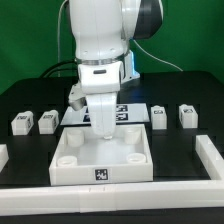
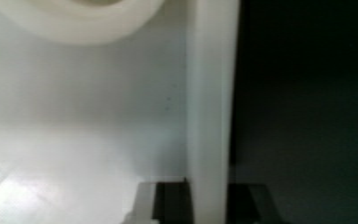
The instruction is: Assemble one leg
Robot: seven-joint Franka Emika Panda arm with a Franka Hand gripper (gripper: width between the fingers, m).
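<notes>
Four small white legs stand on the black table in the exterior view, two at its left (image 1: 22,123) (image 1: 48,121) and two at its right (image 1: 159,117) (image 1: 187,115), each with a tag. My gripper (image 1: 103,131) is down at the far wall of the large white square panel (image 1: 100,160), away from all the legs. In the wrist view the gripper (image 2: 211,196) straddles the panel's thin upright wall (image 2: 211,100). A dark finger (image 2: 172,205) lies against each side of it. One round corner socket (image 2: 96,20) shows on the panel.
The marker board (image 1: 135,112) lies behind the panel, partly hidden by the arm. A white rail runs along the front (image 1: 110,195), with short white blocks at the exterior view's right (image 1: 208,152) and left (image 1: 3,155).
</notes>
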